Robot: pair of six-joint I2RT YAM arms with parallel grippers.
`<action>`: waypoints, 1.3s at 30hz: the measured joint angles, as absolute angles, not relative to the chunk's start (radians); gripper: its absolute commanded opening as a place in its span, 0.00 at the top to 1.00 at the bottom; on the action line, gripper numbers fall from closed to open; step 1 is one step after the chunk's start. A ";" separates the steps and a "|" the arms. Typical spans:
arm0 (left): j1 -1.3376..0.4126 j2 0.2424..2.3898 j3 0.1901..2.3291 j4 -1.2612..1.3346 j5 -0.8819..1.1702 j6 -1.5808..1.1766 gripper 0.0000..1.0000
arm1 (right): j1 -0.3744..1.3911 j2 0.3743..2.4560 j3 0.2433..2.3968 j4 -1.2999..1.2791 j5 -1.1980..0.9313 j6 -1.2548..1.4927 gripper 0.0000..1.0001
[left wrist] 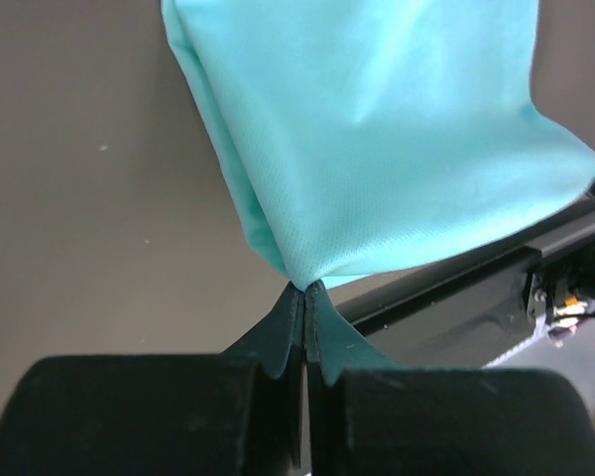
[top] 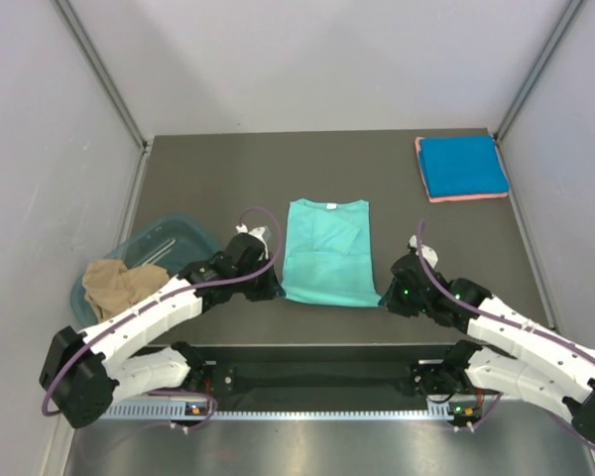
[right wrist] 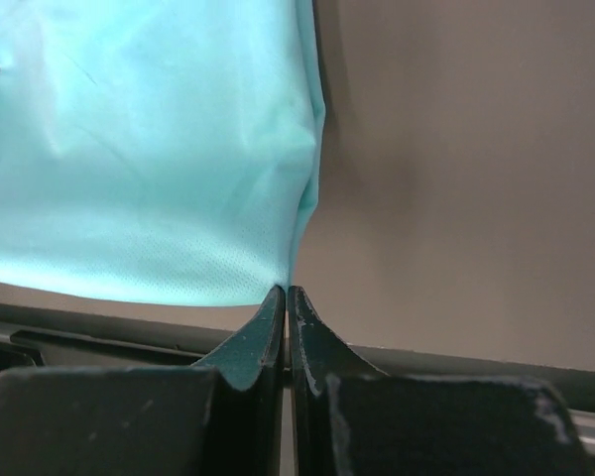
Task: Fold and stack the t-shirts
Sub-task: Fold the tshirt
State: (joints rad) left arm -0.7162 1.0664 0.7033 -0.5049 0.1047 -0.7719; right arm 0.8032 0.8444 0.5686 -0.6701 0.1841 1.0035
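At the centre of the frame, the teal-green tee (top: pixel 327 253) is pinched by both near hem corners.
Its lower-left corner is clamped in the closed jaws of the left gripper (left wrist: pixel 305 290), its lower-right corner in those of the right gripper (right wrist: pixel 286 293). Its near hem is lifted off the bench (top: pixel 228 178), the collar end still lying on it, the tee's long axis running up the frame away from both arms, collar uppermost; a crosswise fold, hem up towards collar, is likely next.

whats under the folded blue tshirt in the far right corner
A pink t-shirt lies under the blue t-shirt. Only its thin edge shows along the near and left sides; the rest is covered, so how it is folded cannot be seen.
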 measured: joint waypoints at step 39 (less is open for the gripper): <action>-0.390 1.698 1.335 -0.432 0.105 -0.590 1.00 | 0.419 1.542 1.295 -0.538 0.025 0.468 1.00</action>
State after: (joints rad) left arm -0.3904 1.6981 1.3346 -0.4324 0.1055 -0.5900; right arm 0.4191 1.5425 1.2949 -0.5385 0.0246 0.4679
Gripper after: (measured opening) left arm 0.011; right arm 0.007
